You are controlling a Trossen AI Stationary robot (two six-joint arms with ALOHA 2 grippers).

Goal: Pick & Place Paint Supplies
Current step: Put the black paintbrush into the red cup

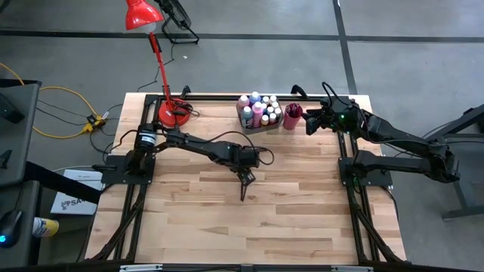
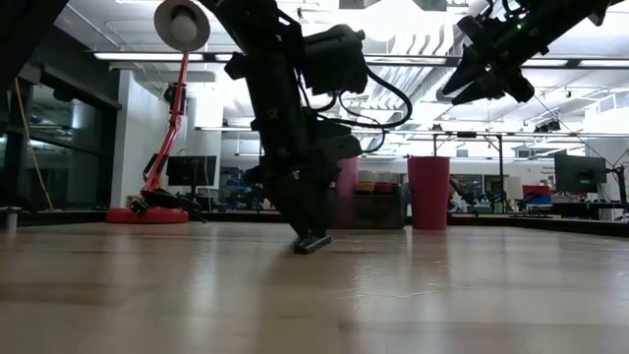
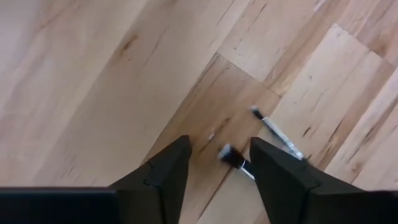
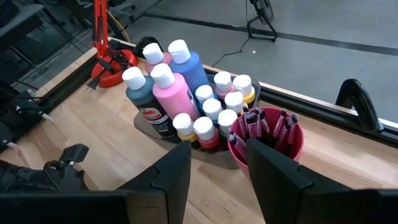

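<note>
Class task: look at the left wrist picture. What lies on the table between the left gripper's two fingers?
Between the left gripper's fingers lies a paintbrush, head end showing, on the bare wooden table. A second paintbrush lies just beyond. The left wrist view shows this.

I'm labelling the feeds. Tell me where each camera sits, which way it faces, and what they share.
High: overhead, straight down; both arms, red lamp.
Low: table height, level across; left gripper touching the table.
Left wrist: down past open fingers at a paintbrush.
Right wrist: past its fingers at paint bottles, red cup.
Shared: cup in high, low, right wrist.
</note>
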